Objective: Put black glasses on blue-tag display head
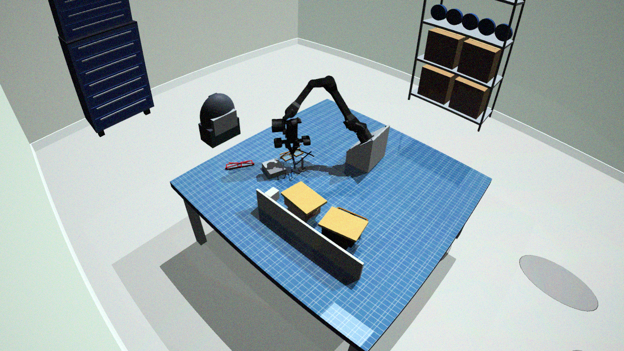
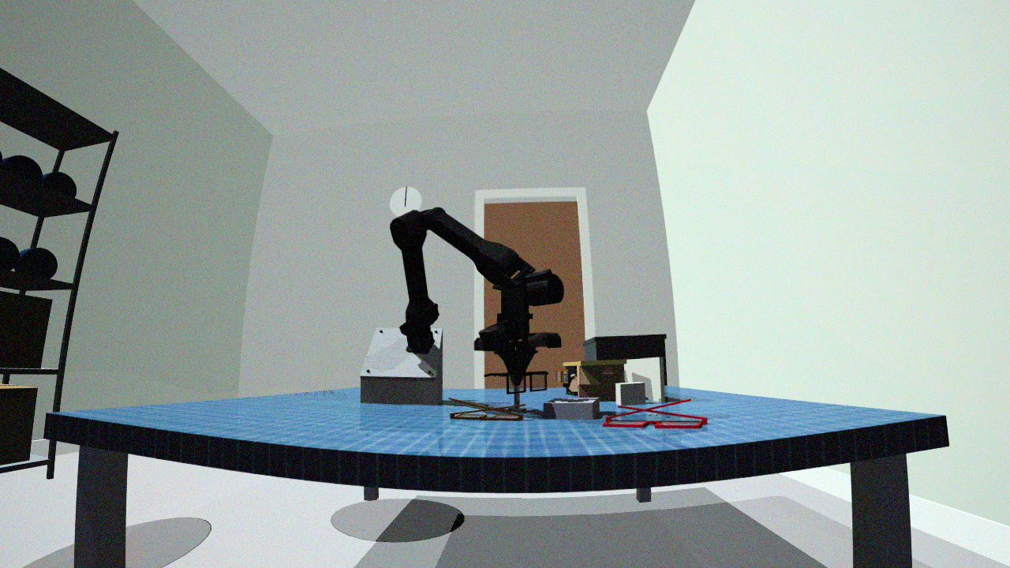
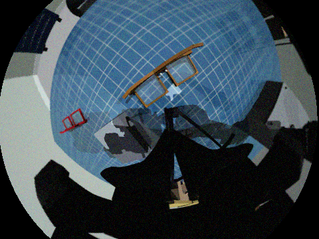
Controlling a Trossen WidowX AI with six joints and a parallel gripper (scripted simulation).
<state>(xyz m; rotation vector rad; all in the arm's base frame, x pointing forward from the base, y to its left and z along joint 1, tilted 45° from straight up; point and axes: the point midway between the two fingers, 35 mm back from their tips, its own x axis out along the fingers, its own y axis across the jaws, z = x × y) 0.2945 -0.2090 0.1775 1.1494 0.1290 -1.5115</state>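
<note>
My gripper [image 1: 295, 159] [image 2: 518, 379] points straight down and is shut on the black glasses [image 1: 307, 153] [image 2: 535, 373] [image 3: 199, 130]. It holds them a little above the blue grid table [image 1: 414, 196] [image 2: 282, 416], over a short dark post [image 2: 517, 397]. Two display heads with yellow tops [image 1: 303, 197] [image 1: 343, 222] stand side by side behind a long grey panel [image 1: 305, 233], nearer the table's front than the gripper. One head [image 2: 596, 379] shows from the side in the exterior view. I see no blue tag in any view.
Brown glasses [image 1: 285, 155] [image 2: 487, 412] [image 3: 164, 76] lie on the table right beside the gripper. A grey box [image 1: 272, 167] [image 2: 572, 407] [image 3: 121, 139] and red glasses [image 1: 239, 164] [image 2: 652, 418] [image 3: 72, 121] lie to its left. A small white cube [image 1: 272, 192] stands by the panel's end. The arm's grey base [image 1: 368, 150] stands behind.
</note>
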